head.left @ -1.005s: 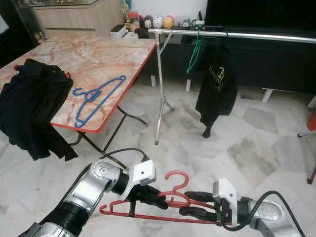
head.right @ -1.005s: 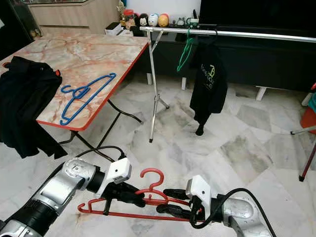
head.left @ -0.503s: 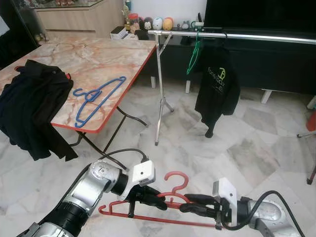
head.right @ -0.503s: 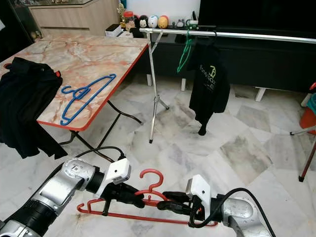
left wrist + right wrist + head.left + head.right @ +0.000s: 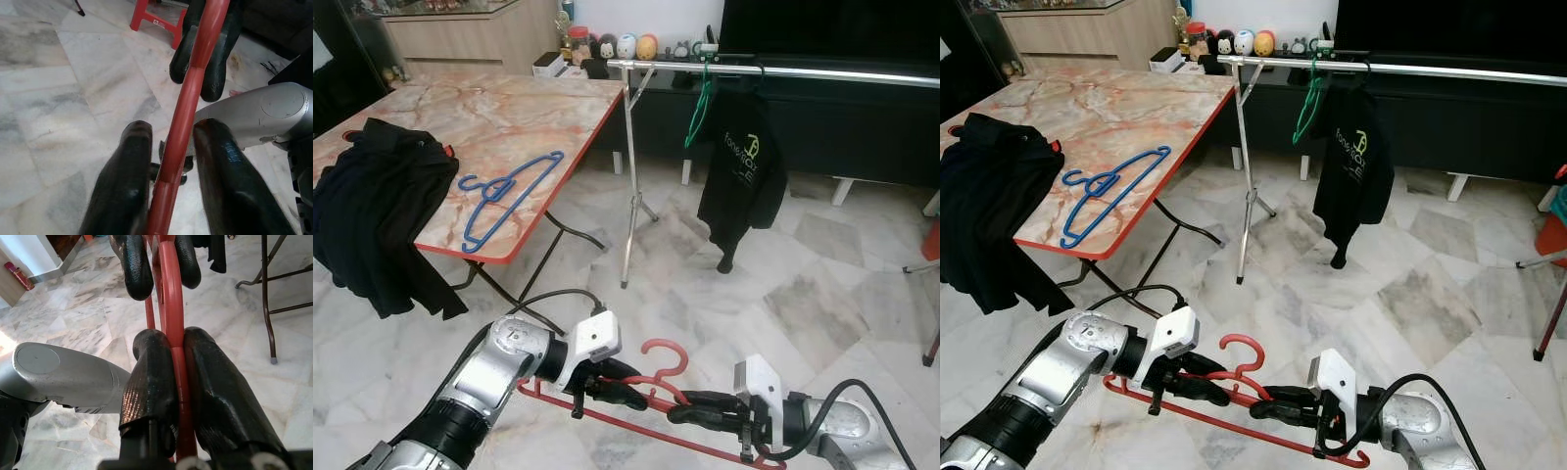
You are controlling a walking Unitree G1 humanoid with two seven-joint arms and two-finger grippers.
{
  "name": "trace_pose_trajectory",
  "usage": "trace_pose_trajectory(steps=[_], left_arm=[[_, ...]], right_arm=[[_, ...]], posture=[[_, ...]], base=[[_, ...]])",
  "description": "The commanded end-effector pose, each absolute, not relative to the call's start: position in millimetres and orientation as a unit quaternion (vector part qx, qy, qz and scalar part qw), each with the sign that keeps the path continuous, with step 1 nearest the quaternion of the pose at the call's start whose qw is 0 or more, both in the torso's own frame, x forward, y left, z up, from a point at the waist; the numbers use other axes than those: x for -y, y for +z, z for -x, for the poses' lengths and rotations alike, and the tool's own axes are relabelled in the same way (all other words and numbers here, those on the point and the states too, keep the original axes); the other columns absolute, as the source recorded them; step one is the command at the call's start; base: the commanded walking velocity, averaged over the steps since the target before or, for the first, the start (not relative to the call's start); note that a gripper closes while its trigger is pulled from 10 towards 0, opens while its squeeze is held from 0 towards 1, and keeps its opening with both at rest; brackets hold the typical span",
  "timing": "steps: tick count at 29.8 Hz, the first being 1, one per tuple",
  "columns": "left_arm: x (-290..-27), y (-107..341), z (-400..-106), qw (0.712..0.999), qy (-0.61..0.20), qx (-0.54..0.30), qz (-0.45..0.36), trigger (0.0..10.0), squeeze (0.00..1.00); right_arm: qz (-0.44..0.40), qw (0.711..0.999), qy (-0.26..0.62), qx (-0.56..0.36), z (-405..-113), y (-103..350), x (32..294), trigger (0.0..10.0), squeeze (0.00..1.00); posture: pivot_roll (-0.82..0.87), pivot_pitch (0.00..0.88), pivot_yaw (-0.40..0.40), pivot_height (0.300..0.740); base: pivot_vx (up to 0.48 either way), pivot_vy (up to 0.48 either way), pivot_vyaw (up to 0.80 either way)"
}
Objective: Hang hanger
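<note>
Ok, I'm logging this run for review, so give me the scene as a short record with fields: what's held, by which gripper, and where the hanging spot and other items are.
held item: red plastic hanger, low above the marble floor
left gripper: open around the hanger, near its hook
right gripper: shut on the hanger, facing the left one
hanging spot: silver clothes rail, ahead of the robot
on the rail: green hanger, black shirt
table: marble-pattern folding table on the robot's left, with blue hanger and dark clothes
</note>
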State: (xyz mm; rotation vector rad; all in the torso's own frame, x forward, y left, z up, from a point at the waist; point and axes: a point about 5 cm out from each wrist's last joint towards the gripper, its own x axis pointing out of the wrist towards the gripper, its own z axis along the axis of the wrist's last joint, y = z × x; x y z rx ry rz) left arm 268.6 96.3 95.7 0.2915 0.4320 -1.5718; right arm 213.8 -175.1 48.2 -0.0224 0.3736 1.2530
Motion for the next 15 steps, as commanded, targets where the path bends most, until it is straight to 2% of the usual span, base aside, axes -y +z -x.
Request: trace_pose_trajectory(steps=[1,9,15], left_arm=[[-96,101,-272,0.678,-0.7,-0.181,-0.129,10.0,1.0],[-103,105,-275,0.685,-0.695,-0.181,-0.122,10.0,1.0],[-113,107,-275,0.689,-0.691,-0.19,-0.113,10.0,1.0]], right_arm=[[0.007,0.798,0.579,-0.165,-216,50,174,0.0,0.0],[0.015,0.802,0.571,-0.175,-214,45,175,0.0,0.0],[0.021,0.822,0.535,-0.194,-215,30,180,0.0,0.0]], posture=[[-0.06,0.0,0.058,0.74],[-0.06,0.0,0.056,0.74],[-0.06,0.0,0.056,0.74]], base=[[0.0,0.0,0.0],[0.0,0.0,0.0],[0.0,0.0,0.0]])
